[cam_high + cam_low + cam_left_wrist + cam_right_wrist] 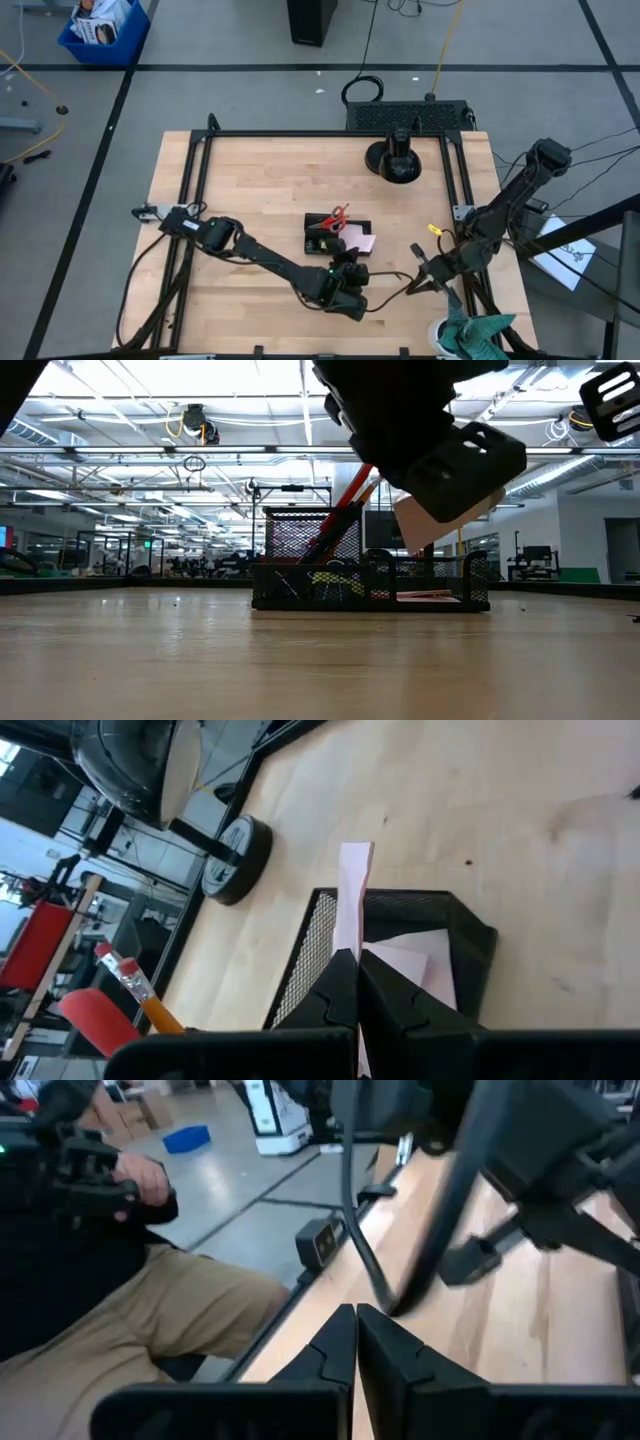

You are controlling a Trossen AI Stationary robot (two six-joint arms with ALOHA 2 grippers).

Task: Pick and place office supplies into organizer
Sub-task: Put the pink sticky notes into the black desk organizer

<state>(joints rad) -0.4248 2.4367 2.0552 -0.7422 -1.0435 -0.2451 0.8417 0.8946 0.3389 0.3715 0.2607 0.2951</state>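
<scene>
Right now my left fingers (358,982) pinch the pink sticky-note pad (354,895) edge-on above the organizer (420,925). I worry a thin grip lets it twist and land on the mesh wall. Red-handled scissors (336,216) and an orange pencil (135,988) already stand inside, crowding the drop. My right fingers (357,1342), pressed together and empty, wait at the tabletop's (260,190) right edge, near the teal-green cloth (478,330).

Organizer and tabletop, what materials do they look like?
Organizer: likely black metal mesh, matte; the low view shows fine open grid walls you can see through, so not solid plastic. Tabletop: pale wood, satin finish, visible grain and plank lines.
</scene>
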